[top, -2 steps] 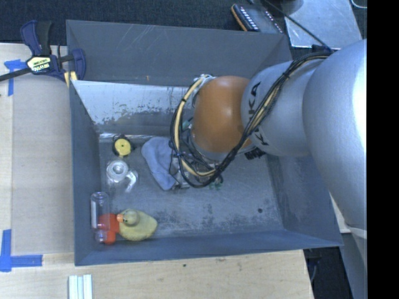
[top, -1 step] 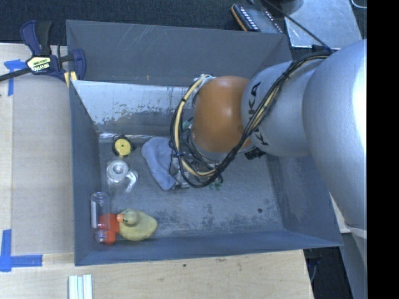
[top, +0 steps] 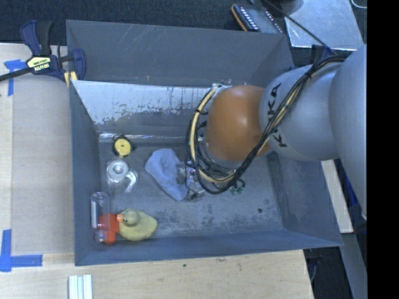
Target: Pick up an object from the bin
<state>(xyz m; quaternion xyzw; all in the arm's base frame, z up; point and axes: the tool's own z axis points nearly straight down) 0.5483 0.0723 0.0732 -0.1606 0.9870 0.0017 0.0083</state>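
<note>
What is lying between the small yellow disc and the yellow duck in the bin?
A clear cup lies between the yellow disc and the duck, nearer to the disc. The camera view shows it.

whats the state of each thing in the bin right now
blue cloth: crumpled, mid-floor, gripper at its right edge
gripper: down beside the cloth
yellow duck: lying at the front, untouched
clear cup: left of the cloth, apart
small yellow piece: loose near the back
clear tube: lying at the left, by the duck
</note>
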